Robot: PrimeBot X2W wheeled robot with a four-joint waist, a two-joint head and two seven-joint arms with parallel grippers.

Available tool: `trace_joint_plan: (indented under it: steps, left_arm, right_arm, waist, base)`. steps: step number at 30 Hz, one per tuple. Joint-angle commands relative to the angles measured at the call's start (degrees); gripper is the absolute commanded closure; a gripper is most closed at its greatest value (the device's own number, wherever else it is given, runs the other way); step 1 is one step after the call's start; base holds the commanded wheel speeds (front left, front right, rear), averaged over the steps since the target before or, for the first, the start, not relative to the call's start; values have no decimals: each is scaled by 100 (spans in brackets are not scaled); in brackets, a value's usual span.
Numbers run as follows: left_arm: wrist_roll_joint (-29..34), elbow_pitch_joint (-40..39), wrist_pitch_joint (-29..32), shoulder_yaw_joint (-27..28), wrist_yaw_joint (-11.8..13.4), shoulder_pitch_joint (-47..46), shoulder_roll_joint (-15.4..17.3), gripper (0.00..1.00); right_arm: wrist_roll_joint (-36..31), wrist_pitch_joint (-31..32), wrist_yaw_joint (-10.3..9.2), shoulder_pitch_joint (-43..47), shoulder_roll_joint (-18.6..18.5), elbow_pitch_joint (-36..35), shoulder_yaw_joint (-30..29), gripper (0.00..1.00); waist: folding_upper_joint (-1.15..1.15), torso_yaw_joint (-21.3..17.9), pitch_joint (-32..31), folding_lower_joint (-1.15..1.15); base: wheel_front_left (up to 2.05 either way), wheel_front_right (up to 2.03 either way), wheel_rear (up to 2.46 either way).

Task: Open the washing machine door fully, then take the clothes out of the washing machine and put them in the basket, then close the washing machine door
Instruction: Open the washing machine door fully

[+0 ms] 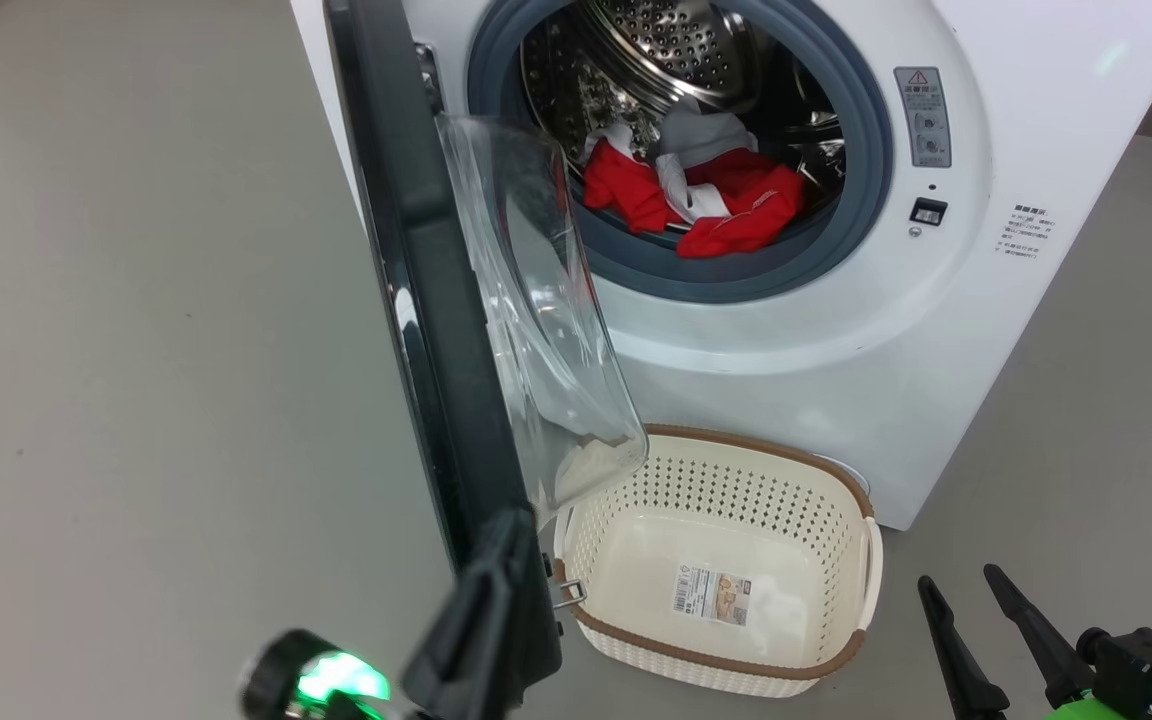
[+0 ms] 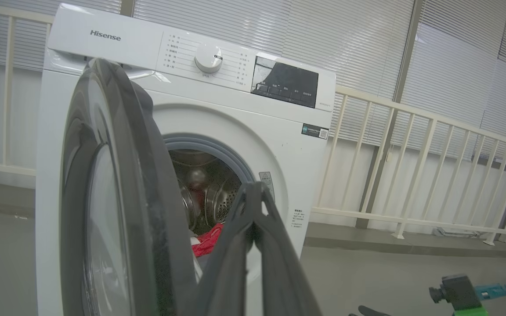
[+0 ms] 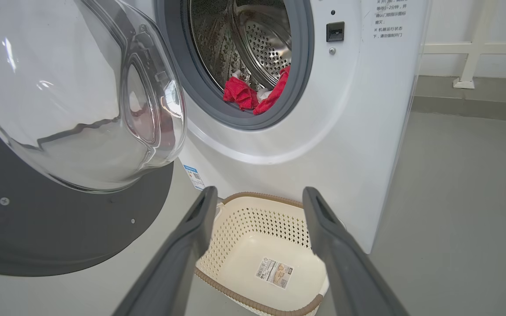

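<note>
The washing machine [image 1: 836, 340] [image 2: 218, 114] [image 3: 345, 131] stands with its door [image 1: 436, 300] [image 2: 121, 175] [image 3: 59, 87] swung out about square to the front, edge-on in the head view. Red, white and grey clothes [image 1: 706, 190] [image 2: 207, 241] [image 3: 253, 94] lie in the steel drum. The basket [image 1: 736, 450] [image 3: 270, 219] sits on the floor below the opening, holding nothing. My left gripper [image 1: 511, 525] [image 2: 253, 186] is shut, tips together, close beside the door's near edge on its outer side; whether it touches, I cannot tell. My right gripper [image 1: 958, 577] [image 3: 259, 193] is open, low, right of the basket.
Grey floor [image 1: 136, 350] spreads wide to the left of the door and to the right of the machine. A white railing [image 2: 411, 145] and window blinds run behind the machine. The door's glass bowl [image 1: 536, 320] overhangs the basket's left rim.
</note>
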Motion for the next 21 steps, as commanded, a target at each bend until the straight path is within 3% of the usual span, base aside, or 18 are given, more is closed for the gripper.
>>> trace_joint_plan:
  steps: [1,10,21]
  left_arm:
    - [31,-7,-44,-95,-66,-117,16,100]
    - [-381,1030,-44,-784,-79,-158,16,100]
    - [-936,1713,-44,-494,11,-453,16,100]
  right_arm:
    - [-17,-78,37,-128,-118,-150,107,0]
    - [-25,-78,37,-186,-130,-161,125,0]
    - [-20,-78,37,-235,-158,-166,102,0]
  waist:
    - [0,0,24,0]
    - [0,12,128,0]
    - [0,88,239,0]
  base:
    - [0,0,0]
    - [0,0,0]
    - [0,0,0]
